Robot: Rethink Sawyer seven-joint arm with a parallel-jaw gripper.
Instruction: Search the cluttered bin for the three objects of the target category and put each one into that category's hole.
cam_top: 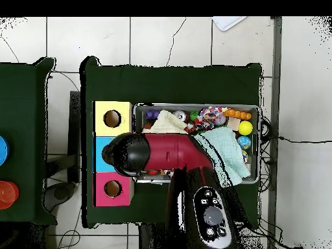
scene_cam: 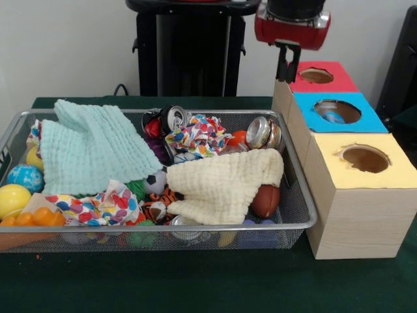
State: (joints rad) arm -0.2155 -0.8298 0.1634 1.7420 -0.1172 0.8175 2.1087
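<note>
Front view shows the black two-fingered gripper (scene_cam: 287, 64) hanging shut and apparently empty above the blue-topped wooden box (scene_cam: 363, 121), whose hole already holds something blue, while crushed metal cans (scene_cam: 262, 132) in the wire mesh bin (scene_cam: 301, 195) lie mostly uncovered near cloths, inviting snagged fabric.

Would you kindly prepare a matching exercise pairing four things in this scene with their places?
Things:
1. mint-green waffle cloth
2. brown toy football
3. yellow-topped wooden box
4. gripper

Places:
A. nearest of the three boxes in the front view
B. above the blue-topped box
C. left part of the wire bin
D. beside the cream cloth

Pairs: 1-C, 2-D, 3-A, 4-B
</note>
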